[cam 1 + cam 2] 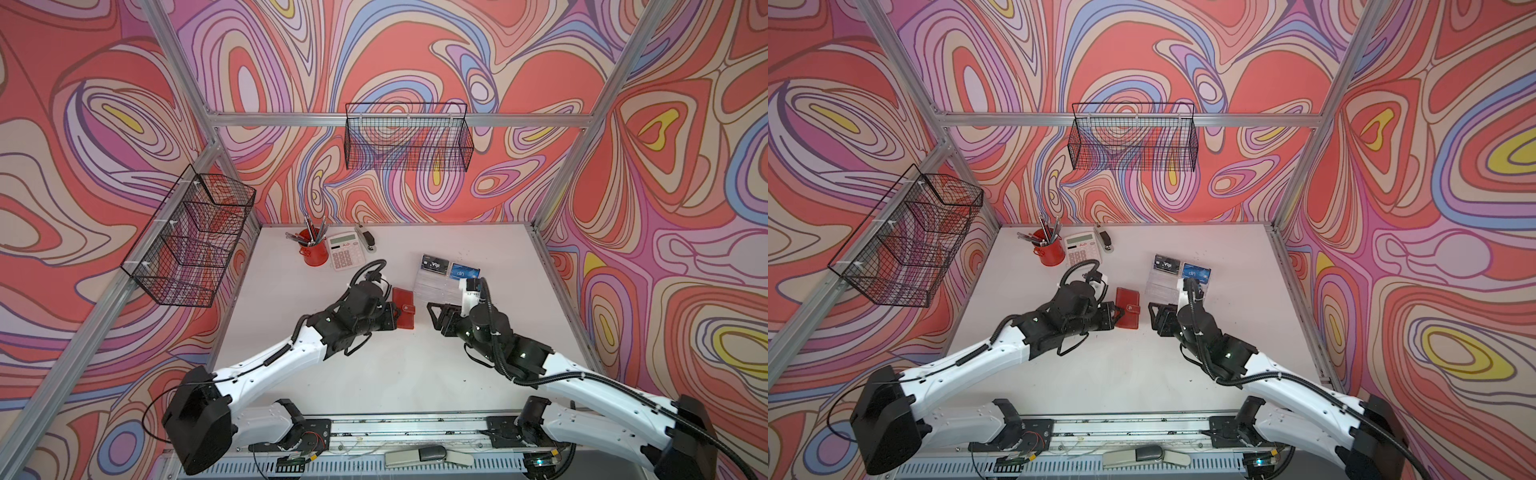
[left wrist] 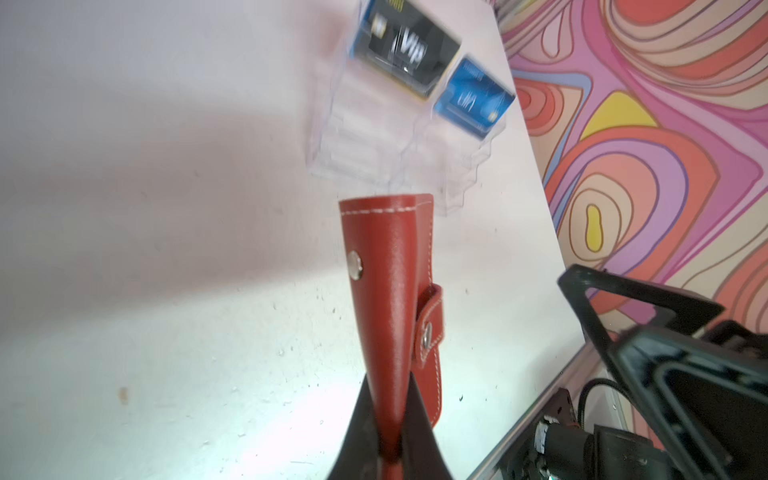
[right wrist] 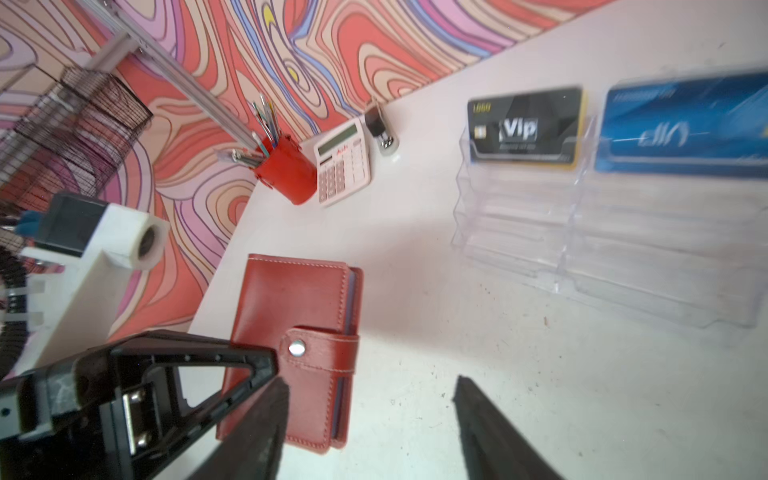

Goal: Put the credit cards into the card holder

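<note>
The red card holder (image 1: pixel 404 307) (image 1: pixel 1128 308) is held up above mid-table, its snap strap wrapped over one edge (image 3: pixel 291 332). My left gripper (image 1: pixel 392 318) (image 2: pixel 388 382) is shut on the holder's (image 2: pixel 386 291) edge, with both black fingers pressed against the red cover. My right gripper (image 1: pixel 436 318) (image 3: pixel 370 382) stands open just right of the holder, with bare table between its fingers. A black VIP credit card (image 1: pixel 435 264) (image 3: pixel 523 124) and a blue credit card (image 1: pixel 465 272) (image 3: pixel 681 129) stand in the top tier of a clear acrylic stand (image 1: pixel 432 286) behind the right gripper.
At the back left stand a red pen cup (image 1: pixel 312 251), a beige calculator (image 1: pixel 344 251) and a stapler (image 1: pixel 365 237). Wire baskets hang on the left wall (image 1: pixel 191 241) and on the back wall (image 1: pixel 409 137). An aluminium frame edges the table.
</note>
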